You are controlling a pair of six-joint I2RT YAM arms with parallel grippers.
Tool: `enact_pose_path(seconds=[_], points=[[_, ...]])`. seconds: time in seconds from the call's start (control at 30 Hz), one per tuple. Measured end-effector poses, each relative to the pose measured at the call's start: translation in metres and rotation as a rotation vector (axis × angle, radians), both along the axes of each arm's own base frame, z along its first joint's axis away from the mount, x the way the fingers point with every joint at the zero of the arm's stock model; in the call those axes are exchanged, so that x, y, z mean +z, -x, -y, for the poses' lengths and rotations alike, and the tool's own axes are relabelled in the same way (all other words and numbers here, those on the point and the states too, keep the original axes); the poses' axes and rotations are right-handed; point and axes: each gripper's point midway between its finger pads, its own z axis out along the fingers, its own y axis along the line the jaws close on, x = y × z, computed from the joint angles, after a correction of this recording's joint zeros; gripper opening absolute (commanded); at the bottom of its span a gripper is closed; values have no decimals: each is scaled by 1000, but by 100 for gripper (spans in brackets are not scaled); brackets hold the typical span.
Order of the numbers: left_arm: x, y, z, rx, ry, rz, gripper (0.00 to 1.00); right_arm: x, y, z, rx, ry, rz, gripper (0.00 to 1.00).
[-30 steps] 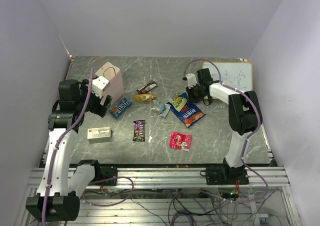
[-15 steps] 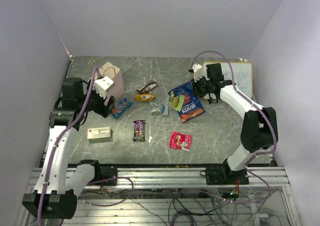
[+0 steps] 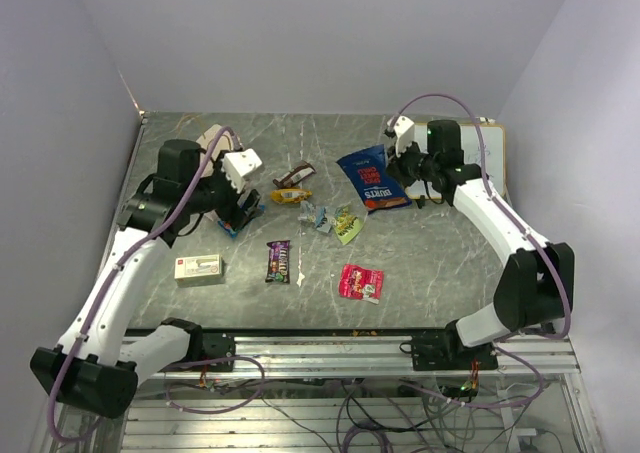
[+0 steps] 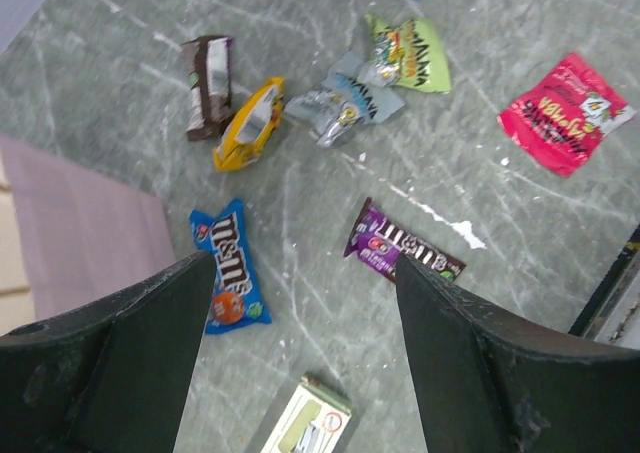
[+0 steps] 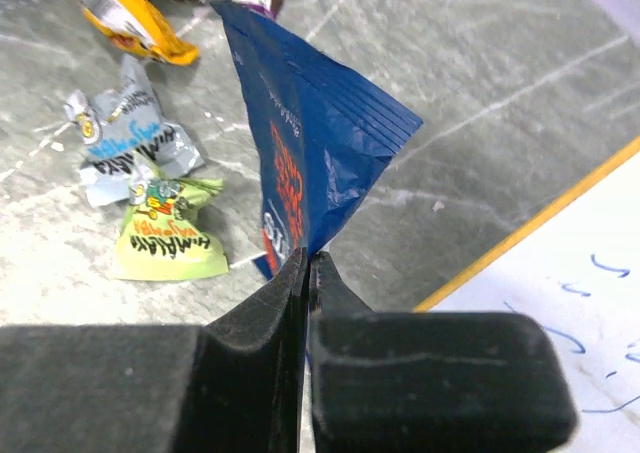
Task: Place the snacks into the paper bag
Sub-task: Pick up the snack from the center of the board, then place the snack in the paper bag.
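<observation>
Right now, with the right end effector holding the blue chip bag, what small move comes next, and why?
Probably carry it left toward the paper bag. The right end effector is shut on the edge of the chip bag, lifted off the table, and the paper bag stands far left by the left arm.

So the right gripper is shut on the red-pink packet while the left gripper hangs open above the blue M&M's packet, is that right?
Not quite. The right wrist view shows the right gripper shut on the large dark blue bag; the red-pink packet lies free on the table. The left gripper does hang open above the blue M&M's packet.
</observation>
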Motion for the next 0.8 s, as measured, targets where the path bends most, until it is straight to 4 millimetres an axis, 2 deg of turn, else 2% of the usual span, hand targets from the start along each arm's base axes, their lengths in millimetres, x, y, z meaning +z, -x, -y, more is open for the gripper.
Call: enact_pose_path(seconds=[0.27, 0.43, 0.6, 0.7, 0.8], points=[[4, -9, 54, -139, 15, -16, 84, 38, 21, -15, 116, -78, 115, 0], [10, -23, 91, -205, 26, -12, 85, 54, 42, -24, 196, -124, 163, 0], [5, -34, 123, -257, 42, -22, 85, 64, 64, -35, 290, -178, 179, 0], [-6, -40, 138, -280, 47, -50, 82, 68, 72, -40, 335, -205, 184, 0], [-16, -48, 149, -287, 55, -82, 72, 70, 79, -43, 364, -223, 184, 0]])
